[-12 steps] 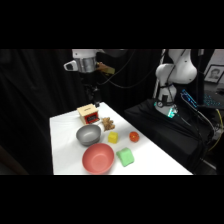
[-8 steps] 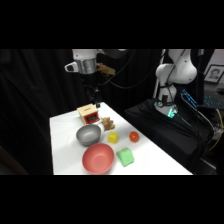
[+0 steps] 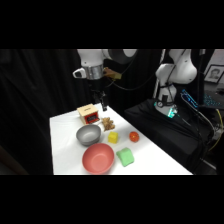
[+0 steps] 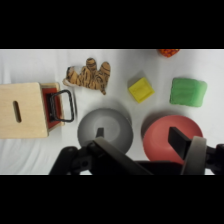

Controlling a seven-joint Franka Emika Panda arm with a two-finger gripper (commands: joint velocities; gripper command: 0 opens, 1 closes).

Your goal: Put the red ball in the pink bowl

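White table (image 3: 62, 135) under black drapes, laid out with a handful of small things.

Nothing done so far, judging by the layout: red ball (image 3: 134, 136) lying on the bare tabletop towards the far right side in the side view, cut by the top edge in the wrist view (image 4: 169, 51). Untouched, well apart from the gripper (image 3: 102, 104). Pink bowl (image 3: 98, 158) at the near edge, holding nothing, separated from the ball by the yellow cube (image 3: 113, 137) and the green block (image 3: 125, 157).

Hanging well above the table, over the grey metal bowl; fingers spread wide in the wrist view (image 4: 150, 157), gripping nothing.

Left to do, by that reckoning, the whole job: cross to the ball, come down, close on it, lift, carry over the cube, let go above the bowl.

Counted:
- one red ball
- one pink bowl (image 4: 155, 137)
- one grey metal bowl (image 4: 105, 129), just beside the pink one
- one yellow cube (image 4: 141, 89)
- one green block (image 4: 188, 91)
- one wooden box (image 4: 22, 110) with a black handle
- one tiger toy (image 4: 89, 76)
- one arm, one gripper, two fingers
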